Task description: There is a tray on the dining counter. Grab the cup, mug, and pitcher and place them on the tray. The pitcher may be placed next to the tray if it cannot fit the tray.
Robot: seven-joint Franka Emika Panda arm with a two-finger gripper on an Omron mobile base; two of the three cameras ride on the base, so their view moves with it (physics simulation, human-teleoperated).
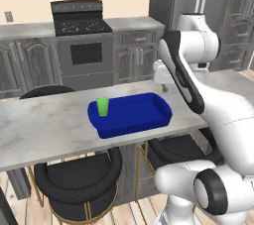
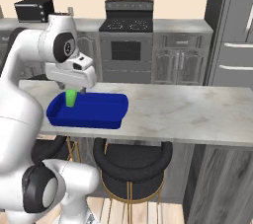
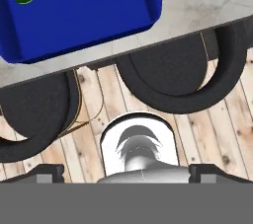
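- On the surface [image 1: 44,130], the blue tray [image 1: 134,122] sits near the stool-side edge, and the green cup [image 1: 102,106] stands upright inside it, at the tray's left end in the left base view.
- Cup is done, judging by how it sits. Mug and pitcher are left; I can't see either on this stretch of marble.
- Claw [image 3: 126,171] is spread wide and empty, held high on the stool side, in front of the tray. Hand view looks down past the surface edge at the black stools [image 3: 183,75] and the wood floor [image 3: 232,139].
- Step in hand, my read: clear out and go fetch the next vessel.
- Doing it well:
  - Stay high while swinging, so the wrist clears the tray rim and doesn't clip the cup.
  - Keep the claw wide for the trip; both remaining vessels need that spread.
  - Find the mug and pitcher before driving the base. The stove [image 1: 82,45] and grey cabinets [image 1: 134,53] behind show neither.
  - Take the mug first: it's small and fits easily beside the cup. Grip the body or rim, not the handle.
  - Leave the open right part of the tray for the pitcher. It's tall, so grip low and keep it upright.
- Risk: stools sit tight under the edge, so watch the base on approach.
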